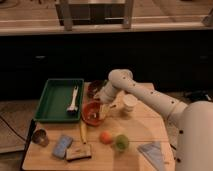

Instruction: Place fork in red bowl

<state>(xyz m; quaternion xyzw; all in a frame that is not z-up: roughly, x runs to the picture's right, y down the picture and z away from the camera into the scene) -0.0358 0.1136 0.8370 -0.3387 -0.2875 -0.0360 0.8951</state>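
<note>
The red bowl (90,114) sits on the wooden table, just right of the green tray. My gripper (103,109) hangs over the bowl's right rim, with the white arm reaching in from the right. A small pale cream piece, which may be the gripper's own finger, shows at the gripper's tip above that rim. I cannot tell whether the gripper holds anything.
The green tray (52,102) holds a larger white utensil (74,98). A dark brown bowl (95,87) stands behind the red one and a white cup (129,103) to its right. In front lie a yellow banana (83,131), an orange (105,137), a green apple (121,142), a blue sponge (62,145), a can (39,136) and a cloth (152,152).
</note>
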